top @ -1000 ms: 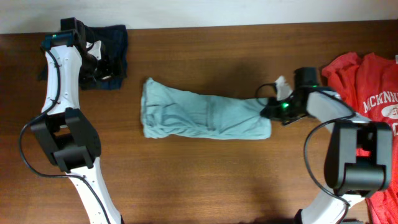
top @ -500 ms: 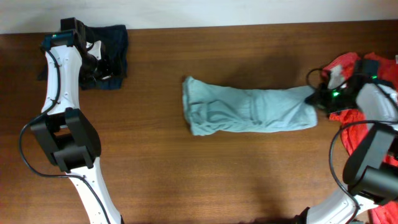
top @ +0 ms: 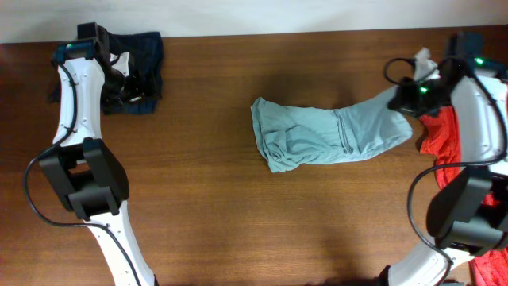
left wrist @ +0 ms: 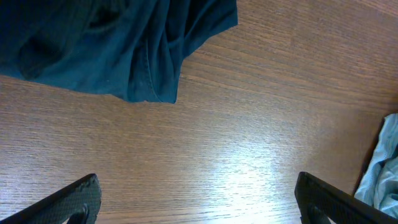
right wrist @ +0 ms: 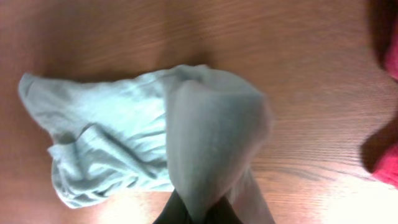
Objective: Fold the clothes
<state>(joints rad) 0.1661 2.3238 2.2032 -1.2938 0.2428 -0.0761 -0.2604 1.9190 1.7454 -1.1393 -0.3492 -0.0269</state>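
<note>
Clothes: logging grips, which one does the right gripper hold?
The grey-teal T-shirt, one end in the right gripper; red T-shirt and dark blue garment lie free.

Table (top: pixel 238 230), teal shirt (top: pixel 317 143), red shirt (top: pixel 438 143), navy cloth (top: pixel 149 48)

We see a tabletop (left wrist: pixel 249 143) of brown wood, smooth-grained with a soft sheen. The pale grey-teal T-shirt (top: pixel 317 139) is matt, wrinkled, cotton-like cloth; the red T-shirt (top: pixel 440 143) and a dark blue garment (left wrist: pixel 93 37) look equally matt. The left pincer (left wrist: pixel 199 205) has black fingers (left wrist: pixel 78 199), seemingly matt plastic.
</note>
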